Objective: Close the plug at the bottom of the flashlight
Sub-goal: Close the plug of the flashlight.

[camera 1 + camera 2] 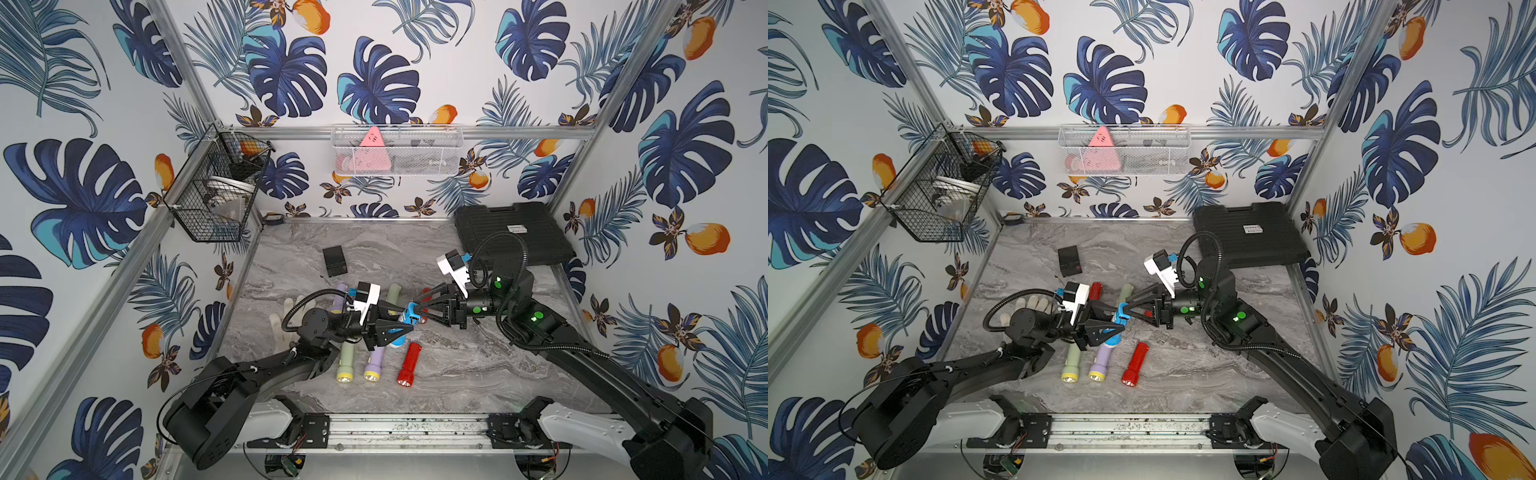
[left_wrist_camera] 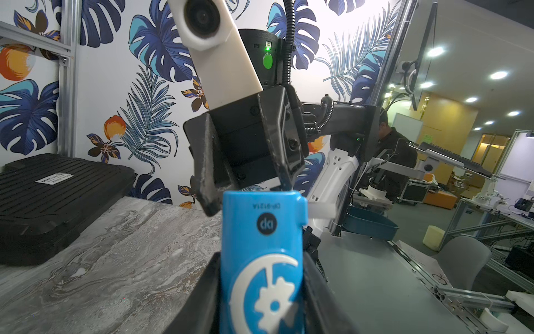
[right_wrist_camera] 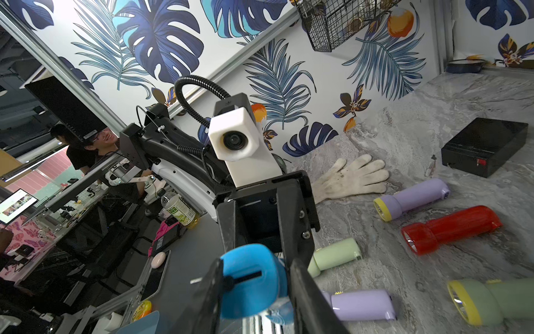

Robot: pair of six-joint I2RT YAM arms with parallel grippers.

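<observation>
Tropical leaf wallpaper [image 1: 374, 83], grey marble tabletop [image 1: 478, 374], aluminium frame [image 1: 519, 132], ceiling lights [image 2: 498, 75] beyond

The blue flashlight [image 2: 261, 260] is smooth, glossy plastic with a white printed emblem. The red flashlight [image 3: 450, 228] looks like translucent, shiny plastic; the lilac flashlight [image 3: 413, 198] has a softer satin sheen. The glove [image 3: 352, 179] is white knitted cloth, slightly soiled. The tabletop [image 1: 457, 365] has a smooth grey marble-look finish, the black case [image 1: 540, 232] ribbed matt plastic, the basket [image 1: 208, 224] black metal wire
</observation>
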